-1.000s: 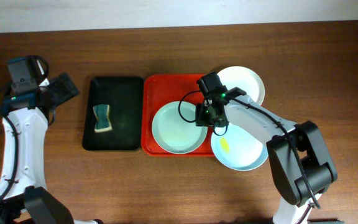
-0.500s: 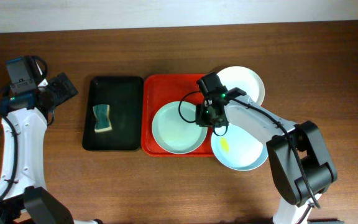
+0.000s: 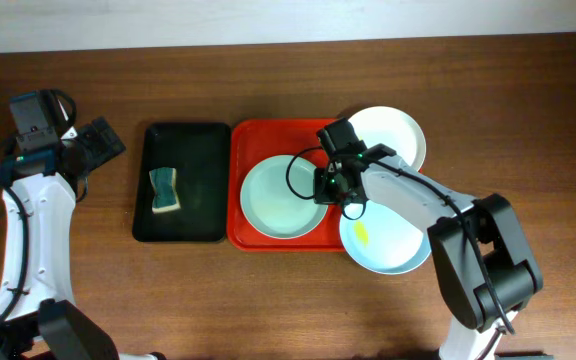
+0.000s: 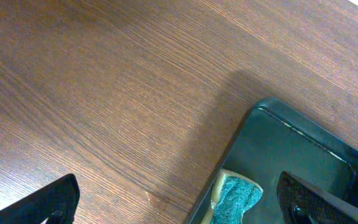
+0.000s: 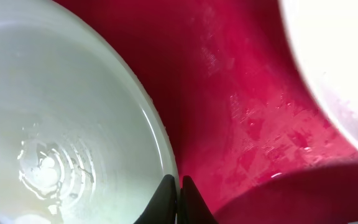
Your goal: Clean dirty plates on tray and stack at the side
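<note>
Though pressed tip to tip with no gap showing, cannot be said to hold anything. Right gripper (image 5: 175,190) hard against the right-hand rim of the pale blue plate (image 3: 278,198); rim caught or merely touched from the side, not readable in the wrist view. Plate flat toward the left of the red tray (image 3: 248,140), apart from its walls.

Two more at the tray's right edge: white plate (image 3: 398,130) toward the back, second pale blue plate (image 3: 388,250) toward the front, marked with a yellow smear (image 3: 361,233). Left gripper (image 4: 178,190) spread wide and empty, well apart from all this, over bare wood beside the black tray (image 3: 193,150) and its sponge (image 3: 165,190).

Probably stiff and fairly light, shallow, with a thin upturned lip as the only real purchase. Looks wet: glints and ripples in the well, droplets (image 5: 253,124) on the red plastic nearby, so likely slick. Best pinched across the lip, one finger inside and one outside, or slid flat rather than levered up by one edge. Might chip or clatter if dropped against its neighbours; material not tellable.

Hidden under the right arm (image 3: 408,195): the meeting of the two outer plates with the tray rim, so resting on it or on the table (image 3: 268,80) cannot be judged. Cut off in the right wrist view: most of the near plate, plus a pale plate edge at upper right, white or blue unclear. Any smear on the tray's plate too faint to make out.
</note>
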Robot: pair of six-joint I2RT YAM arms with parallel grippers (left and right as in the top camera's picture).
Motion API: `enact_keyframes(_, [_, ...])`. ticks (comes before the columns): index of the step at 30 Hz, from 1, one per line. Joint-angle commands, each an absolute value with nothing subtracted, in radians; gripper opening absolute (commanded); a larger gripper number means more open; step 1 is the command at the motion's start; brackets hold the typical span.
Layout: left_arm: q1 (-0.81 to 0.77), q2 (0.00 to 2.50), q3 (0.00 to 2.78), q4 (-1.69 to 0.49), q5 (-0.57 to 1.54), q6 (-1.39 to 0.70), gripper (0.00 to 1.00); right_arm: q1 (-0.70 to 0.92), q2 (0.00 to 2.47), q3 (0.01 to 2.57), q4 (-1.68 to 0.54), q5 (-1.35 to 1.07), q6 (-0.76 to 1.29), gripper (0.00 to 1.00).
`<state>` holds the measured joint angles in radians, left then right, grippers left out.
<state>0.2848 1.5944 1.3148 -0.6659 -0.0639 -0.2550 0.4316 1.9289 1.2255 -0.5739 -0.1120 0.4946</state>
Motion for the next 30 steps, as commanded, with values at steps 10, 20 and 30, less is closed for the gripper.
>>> enact_keyframes(10, [0.289, 1.591, 1.321, -0.667, -0.067, -0.265, 0.99, 0.353, 1.917, 1.332, -0.730, -0.268, 0.460, 0.04])
enact_keyframes(20, [0.289, 1.591, 1.321, -0.666, -0.067, -0.265, 0.99, 0.352, 1.913, 1.473, -0.867, -0.288, 0.414, 0.04])
enact_keyframes(30, [0.289, 1.591, 1.321, -0.666, -0.067, -0.265, 0.99, 0.381, 1.913, 1.584, -0.904, -0.287, 0.427, 0.04])
